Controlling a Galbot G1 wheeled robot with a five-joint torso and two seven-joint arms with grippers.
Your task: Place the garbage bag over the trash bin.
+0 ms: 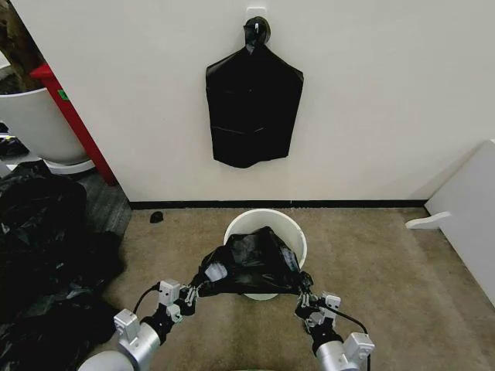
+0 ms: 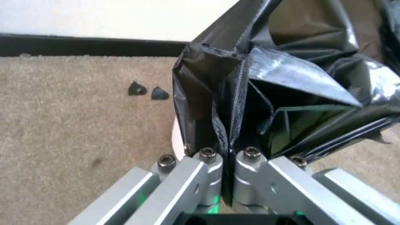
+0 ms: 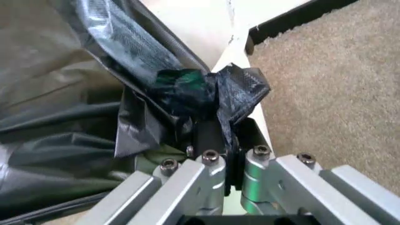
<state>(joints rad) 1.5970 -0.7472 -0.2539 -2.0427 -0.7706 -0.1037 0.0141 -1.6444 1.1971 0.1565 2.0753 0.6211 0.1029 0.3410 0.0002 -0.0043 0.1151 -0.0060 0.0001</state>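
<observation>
Black glossy garbage bag (image 1: 251,263) crumpled over trash bin (image 1: 267,222).

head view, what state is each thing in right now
bag: stretched between both grippers, draped on the bin's near rim
bin: upright on carpet, mouth partly covered
left gripper: shut on the bag's edge
right gripper: shut on the bag's edge
wall bundle: hanging from a hook

black garbage bag (image 1: 251,263) (crumpled, glossy) draped over white trash bin (image 1: 290,229) — rim partly covered.
</observation>
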